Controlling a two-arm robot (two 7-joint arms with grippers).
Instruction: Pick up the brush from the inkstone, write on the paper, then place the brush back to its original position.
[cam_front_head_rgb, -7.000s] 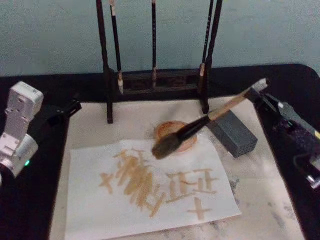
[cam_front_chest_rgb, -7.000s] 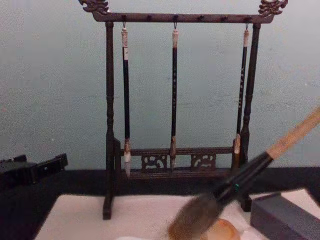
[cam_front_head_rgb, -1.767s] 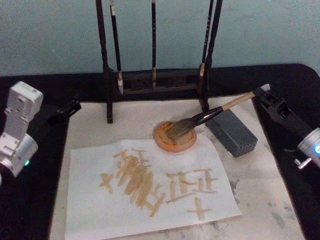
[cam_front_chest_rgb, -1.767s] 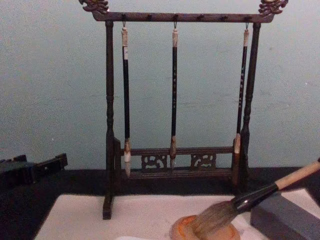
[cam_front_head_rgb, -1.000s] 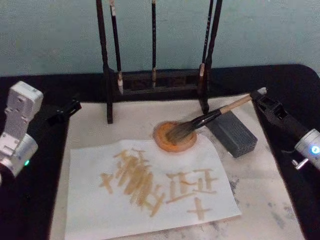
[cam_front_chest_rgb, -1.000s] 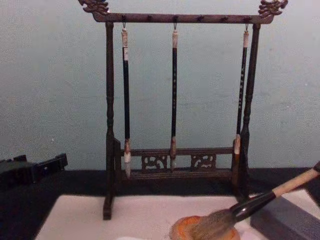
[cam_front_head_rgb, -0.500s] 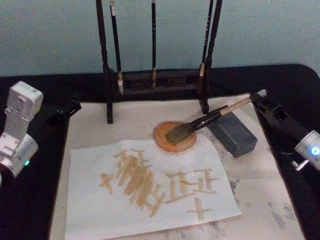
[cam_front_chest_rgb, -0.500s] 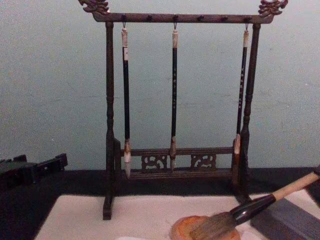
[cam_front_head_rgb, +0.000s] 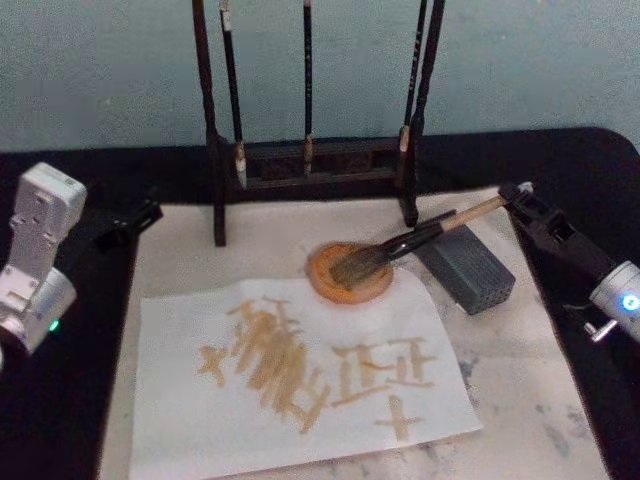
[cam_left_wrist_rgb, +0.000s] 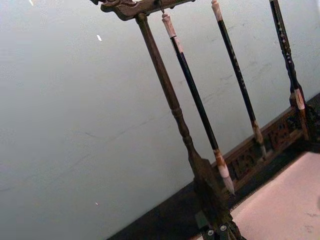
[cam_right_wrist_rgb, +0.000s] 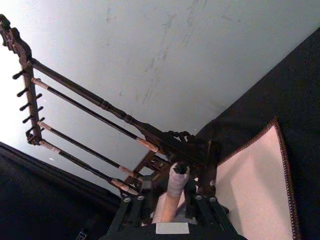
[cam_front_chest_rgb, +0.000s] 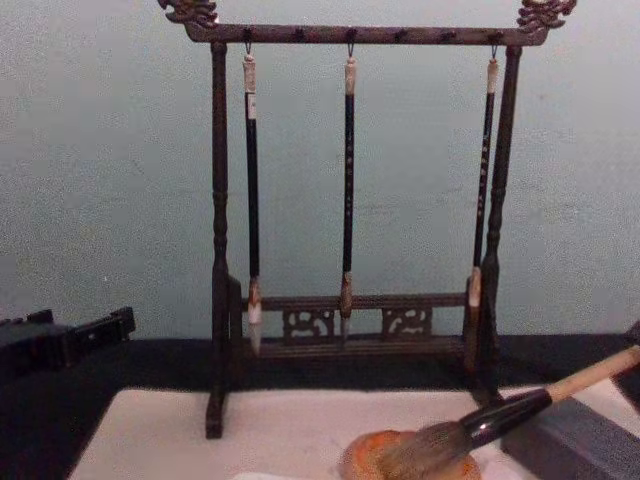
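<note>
The brush (cam_front_head_rgb: 400, 243) lies slanted, its bushy bristles resting in the round orange-brown inkstone (cam_front_head_rgb: 335, 288) and its tan handle rising to the right. My right gripper (cam_front_head_rgb: 512, 194) is opening around the handle's far end; in the right wrist view the handle (cam_right_wrist_rgb: 172, 187) sits between its fingers. From the chest view the brush (cam_front_chest_rgb: 480, 430) slopes down onto the inkstone (cam_front_chest_rgb: 362, 455). The paper (cam_front_head_rgb: 190, 410) lies in front of the inkstone and carries tan strokes. My left gripper (cam_front_head_rgb: 130, 220) rests parked at the table's left, away from everything.
A dark wooden stand (cam_front_head_rgb: 310, 160) with three slim hanging brushes stands behind the inkstone (cam_front_chest_rgb: 350, 310). A grey rectangular block (cam_front_head_rgb: 470, 272) lies just under the brush handle, right of the inkstone. A cream mat (cam_front_head_rgb: 520, 390) covers the black table.
The right gripper has sunk a long way, lowering the handle toward the grey block. The bristles have come down into the inkstone. The left arm has not moved.
</note>
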